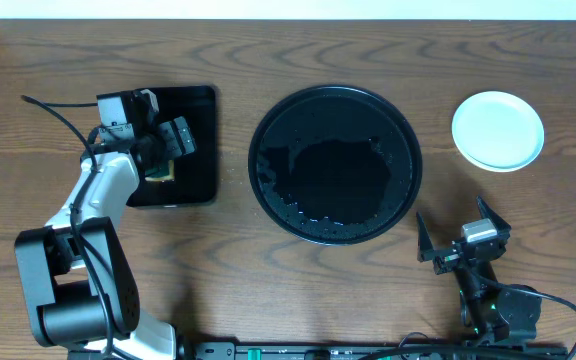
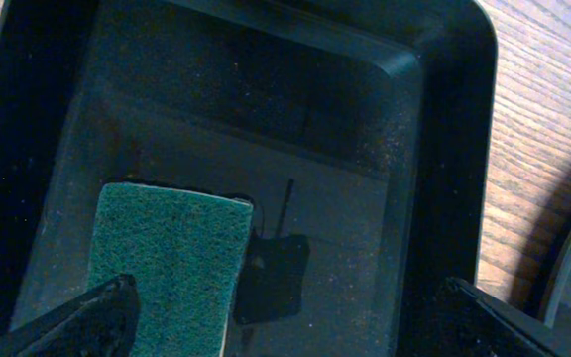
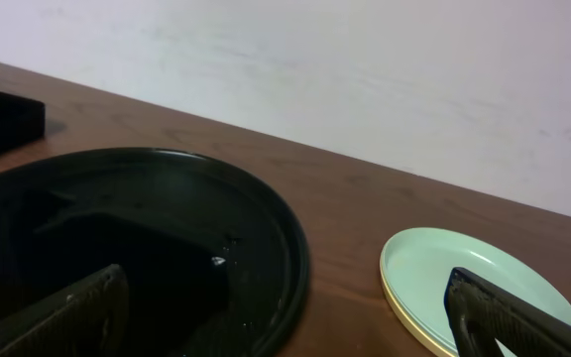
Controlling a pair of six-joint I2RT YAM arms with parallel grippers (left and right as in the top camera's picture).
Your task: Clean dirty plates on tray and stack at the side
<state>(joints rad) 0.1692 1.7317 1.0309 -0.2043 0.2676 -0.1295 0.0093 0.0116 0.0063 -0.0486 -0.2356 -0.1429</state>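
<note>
Nearest, right of the large round black tray (image 1: pixel 334 90) with the raised rim: right claw (image 1: pixel 450 208), spread wide, gripping nothing, poised over the brown wood-grain surface (image 1: pixel 298 290). Next out, the tray itself, bare of plates, only glistening specks and a wet-looking sheen across its floor.

Left of the tray, a smaller rectangular black plastic tray (image 2: pixel 434 149), left claw (image 2: pixel 281 319) hovering over it, likewise released and empty. Inside, a green scouring sponge (image 2: pixel 167 258) lying flat beside one finger, not pinched.

Farther out, right of the tray and well apart from it: the small round plastic plates (image 1: pixel 498 130), stacked, pale mint-blue on top, a pale yellow rim peeking out beneath. Top face looking clean, no smear to spot. Number in the pile impossible to tell from here.

Judging by that: cleaning and stacking apparently finished, nothing on the tray to scrub, perhaps only parking the arms to come.

Surface: brown wood, strong dark grain. Beyond the far edge, a bare pale wall (image 3: pixel 365 79), nothing more of the room on show.
</note>
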